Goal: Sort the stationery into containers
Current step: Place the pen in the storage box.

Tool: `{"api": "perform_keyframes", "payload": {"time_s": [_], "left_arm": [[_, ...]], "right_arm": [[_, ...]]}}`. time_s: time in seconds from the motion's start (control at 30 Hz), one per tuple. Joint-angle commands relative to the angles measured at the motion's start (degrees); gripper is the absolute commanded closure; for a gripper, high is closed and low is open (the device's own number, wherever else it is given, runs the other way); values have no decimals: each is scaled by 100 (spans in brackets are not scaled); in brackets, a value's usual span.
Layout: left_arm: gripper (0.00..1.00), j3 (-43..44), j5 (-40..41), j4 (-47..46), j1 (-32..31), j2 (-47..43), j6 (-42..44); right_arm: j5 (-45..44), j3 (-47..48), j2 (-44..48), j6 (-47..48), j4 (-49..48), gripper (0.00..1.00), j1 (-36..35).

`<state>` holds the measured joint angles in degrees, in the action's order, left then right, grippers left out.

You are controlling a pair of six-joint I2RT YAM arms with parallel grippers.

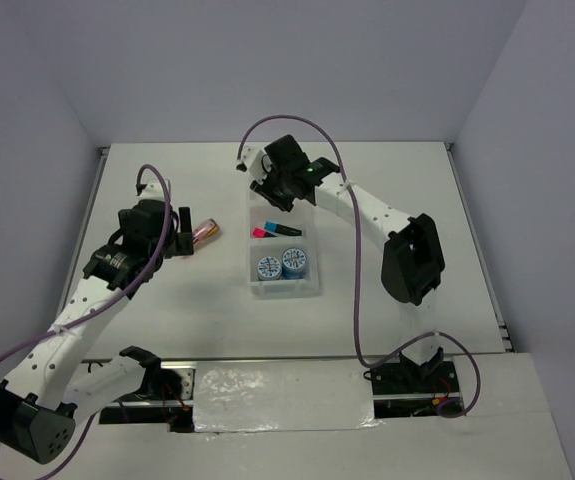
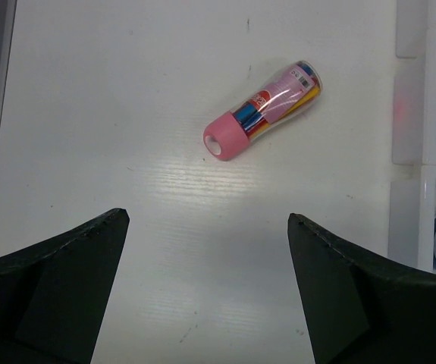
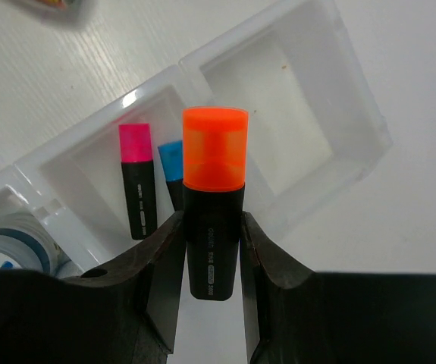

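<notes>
From above, the clear tray [image 1: 285, 290] lies on the white table [image 1: 417, 190] between the two arms. Its nearest compartment holds the two blue-and-white rolls [image 1: 267, 266] side by side, and the middle one holds the pink marker [image 1: 261, 232] and the blue marker [image 1: 285, 231]. The right gripper [image 1: 277, 192] hangs over the far end of the tray. The left gripper [image 1: 183, 236] sits raised, left of the tray, with the pink tube [image 1: 205, 233] lying just beside it on the table. In the left wrist view the left gripper [image 2: 206, 220] is spread wide and holds nothing. The pink tube [image 2: 261, 114] lies on its side ahead of the fingers, apart from them, pink cap nearest the camera, and the tray's edge [image 2: 406, 152] runs down the right side. In the right wrist view the right gripper [image 3: 211, 254] pinches the black body of the orange marker [image 3: 214, 163], cap pointing away from the fingers, above the tray [image 3: 362, 144]. Below it, the pink marker [image 3: 136, 182] and blue marker [image 3: 170, 159] lie together in the middle compartment, and one roll [image 3: 9, 241] shows at the lower left.
</notes>
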<state>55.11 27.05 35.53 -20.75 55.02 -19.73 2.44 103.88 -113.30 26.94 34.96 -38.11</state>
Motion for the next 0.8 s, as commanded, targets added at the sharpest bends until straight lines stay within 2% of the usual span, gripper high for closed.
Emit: {"api": "perform_keyframes", "payload": {"time_s": [0.0, 0.2, 0.23, 0.33, 0.43, 0.67, 0.73, 0.77], "left_arm": [[1, 70, 256, -117, 27, -18, -84], [1, 105, 406, -55, 54, 70, -163], [1, 105, 415, -46, 63, 70, -172], [1, 96, 407, -46, 80, 70, -172], [1, 96, 398, -55, 89, 70, -181], [1, 122, 459, -20, 168, 122, -242], [1, 175, 485, 33, 273, 175, -374], [1, 201, 555, 111, 378, 219, -435]], "right_arm": [[187, 370, -149, 725, 581, 86, -74], [161, -24, -131, 664, 398, 79, -153], [143, -43, -123, 637, 398, 68, -153], [108, -69, -114, 549, 380, 49, -153], [134, -131, -52, 497, 301, 17, -153], [344, -166, 193, 233, 73, 17, -127], [634, -279, 586, -38, -181, 12, -118], [783, -445, 737, -135, -470, 6, -127]]}}
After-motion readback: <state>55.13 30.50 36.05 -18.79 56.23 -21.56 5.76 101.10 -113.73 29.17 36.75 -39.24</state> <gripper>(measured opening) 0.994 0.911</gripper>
